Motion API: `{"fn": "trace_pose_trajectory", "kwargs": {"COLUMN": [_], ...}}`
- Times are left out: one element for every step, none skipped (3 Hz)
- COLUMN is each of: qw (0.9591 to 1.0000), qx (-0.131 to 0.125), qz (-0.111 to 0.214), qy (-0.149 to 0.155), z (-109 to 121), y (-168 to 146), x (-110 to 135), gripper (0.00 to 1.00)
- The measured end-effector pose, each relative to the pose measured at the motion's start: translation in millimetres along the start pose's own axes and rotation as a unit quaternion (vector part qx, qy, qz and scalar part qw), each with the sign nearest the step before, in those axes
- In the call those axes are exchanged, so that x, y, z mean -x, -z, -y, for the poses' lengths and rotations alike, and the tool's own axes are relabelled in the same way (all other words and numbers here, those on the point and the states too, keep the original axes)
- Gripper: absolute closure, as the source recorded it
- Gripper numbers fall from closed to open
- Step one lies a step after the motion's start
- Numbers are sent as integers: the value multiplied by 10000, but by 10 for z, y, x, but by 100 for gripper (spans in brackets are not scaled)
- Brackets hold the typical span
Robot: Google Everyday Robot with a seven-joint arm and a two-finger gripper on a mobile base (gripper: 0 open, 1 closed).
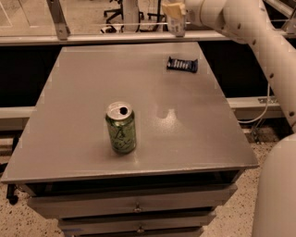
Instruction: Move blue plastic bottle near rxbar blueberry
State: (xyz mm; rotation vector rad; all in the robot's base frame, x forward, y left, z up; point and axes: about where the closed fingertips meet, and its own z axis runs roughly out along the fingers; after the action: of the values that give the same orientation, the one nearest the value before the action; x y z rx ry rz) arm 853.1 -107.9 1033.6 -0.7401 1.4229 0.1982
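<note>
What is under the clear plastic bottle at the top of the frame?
Nothing touches its base: the clear plastic bottle hangs in the pincer, above the far edge of the grey metal table. Its cap is out of the frame.

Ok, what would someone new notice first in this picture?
The green can standing upright and opened near the middle of the grey table. Then the gripper at the top edge, jaws holding the blue plastic bottle in the air over the table's far edge, with the rxbar blueberry lying flat at the far right.

Grey drawer cabinet [185, 139], speckled floor [14, 221], office chairs [114, 11] behind.
</note>
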Motion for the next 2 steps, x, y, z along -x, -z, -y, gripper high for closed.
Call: {"fn": "trace_pose_trajectory", "kwargs": {"qw": [9990,9977], "qx": [-129,-216], "qz": [-337,-496], "qy": [-267,-410], "z": [47,106], "y": [45,43], "x": [-361,-575], "gripper": [100,100]}}
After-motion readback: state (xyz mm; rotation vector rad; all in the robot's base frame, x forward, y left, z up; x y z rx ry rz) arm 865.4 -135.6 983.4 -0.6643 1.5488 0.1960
